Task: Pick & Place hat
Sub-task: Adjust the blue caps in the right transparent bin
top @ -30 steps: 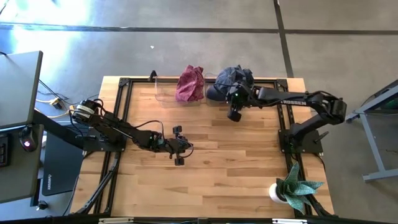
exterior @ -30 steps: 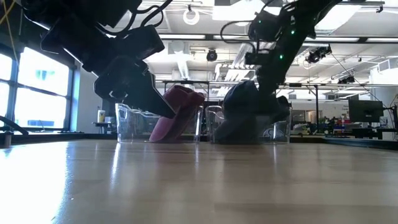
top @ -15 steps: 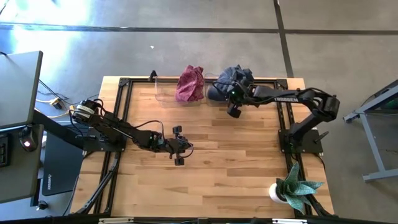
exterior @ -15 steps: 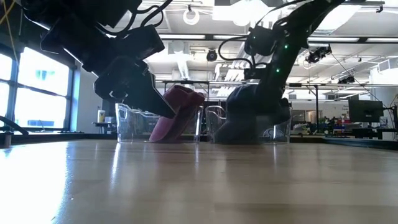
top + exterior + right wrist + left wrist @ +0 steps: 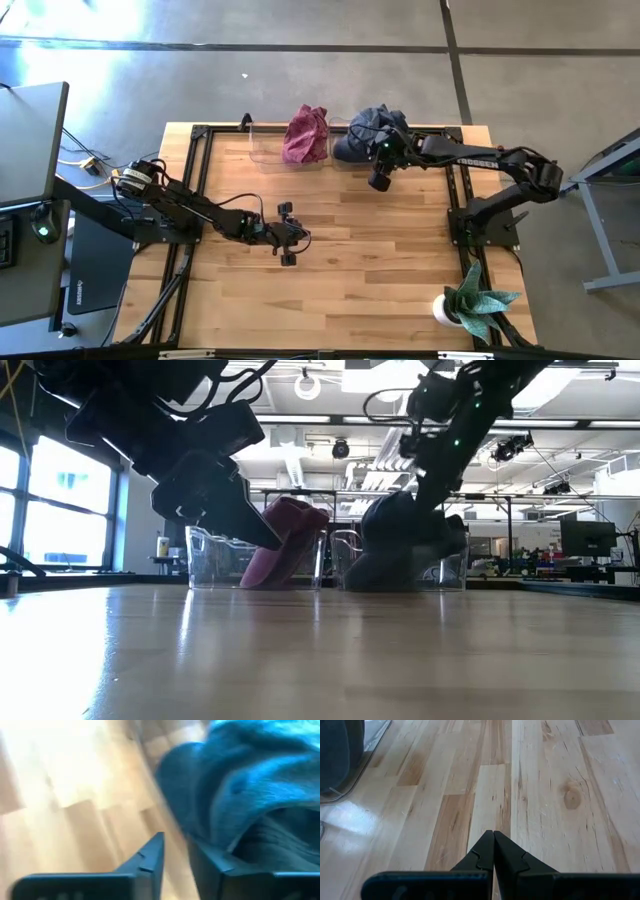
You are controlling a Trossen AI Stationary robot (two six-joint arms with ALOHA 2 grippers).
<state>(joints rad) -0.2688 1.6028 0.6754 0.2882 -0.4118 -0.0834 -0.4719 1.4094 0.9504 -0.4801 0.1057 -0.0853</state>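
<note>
The dark blue hat [image 5: 368,133] sits at the far edge of the bench [image 5: 400,260], piled in and over a clear bin [image 5: 400,565], right of a second clear bin [image 5: 268,150] that holds a maroon hat [image 5: 306,134]. The right pincer [image 5: 379,182] hangs just beside the blue hat on its near side. In the right wrist view its fingers [image 5: 150,856] stand a little apart with only bench between them; the blue knit [image 5: 250,795] lies close beyond one finger, but nothing is caught in the gap. So this pincer is empty and slightly parted.

The left pincer [image 5: 287,250] waits over the middle of the bench, well apart from both hats, its fingers [image 5: 492,852] pressed together on nothing.

As a judgement: both hats lie in or on a bin and neither pincer carries anything. Whether the blue hat is freshly placed or about to be picked cannot be told. If it is freshly placed, the job looks close to finished; otherwise a grasp, lift and carry all remain.
</note>
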